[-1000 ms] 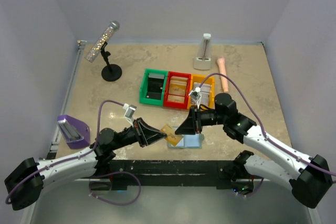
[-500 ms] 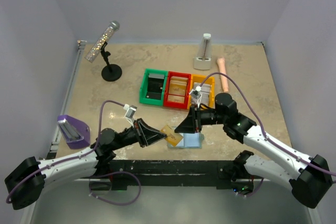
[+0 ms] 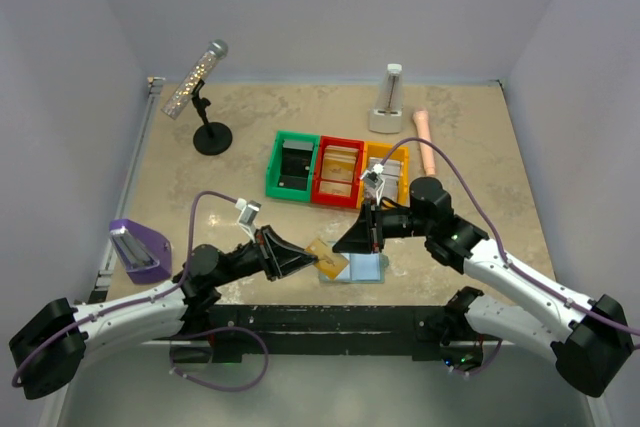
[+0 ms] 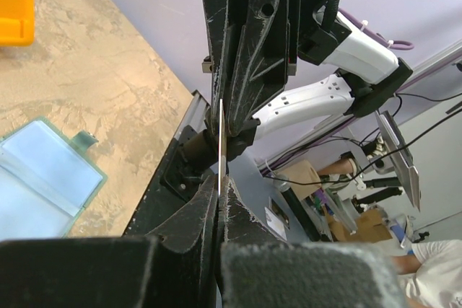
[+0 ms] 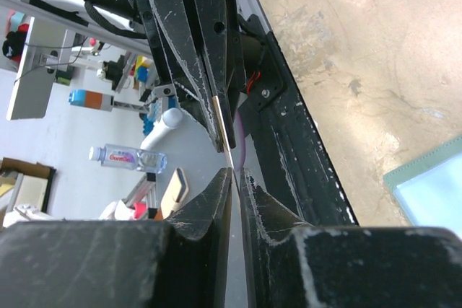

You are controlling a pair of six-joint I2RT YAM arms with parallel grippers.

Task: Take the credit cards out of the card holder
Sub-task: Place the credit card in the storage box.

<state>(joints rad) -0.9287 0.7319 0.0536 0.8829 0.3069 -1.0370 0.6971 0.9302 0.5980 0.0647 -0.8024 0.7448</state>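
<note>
The card holder point(image 3: 366, 268) lies open near the table's front edge, its pale blue panels up; it also shows in the left wrist view point(image 4: 43, 178) and the right wrist view point(image 5: 433, 192). A tan credit card point(image 3: 322, 256) is held in the air just left of it. My left gripper point(image 3: 312, 261) is shut on the card, which appears edge-on point(image 4: 219, 142) between its fingers point(image 4: 219, 182). My right gripper point(image 3: 341, 247) faces it from the right. Its jaws point(image 5: 236, 172) stand around the card's other end point(image 5: 225, 142), with a narrow gap beside the card.
Green point(image 3: 293, 167), red point(image 3: 339, 172) and yellow point(image 3: 385, 169) bins stand in a row behind the arms. A microphone on a stand point(image 3: 205, 97) is at back left, a purple object point(image 3: 140, 250) at the left edge, and a white object point(image 3: 388, 99) and a pink one point(image 3: 425, 137) at the back.
The right gripper's jaws have narrowed around the card's free end. Both arms and the card holder have stayed nearly where they were.
</note>
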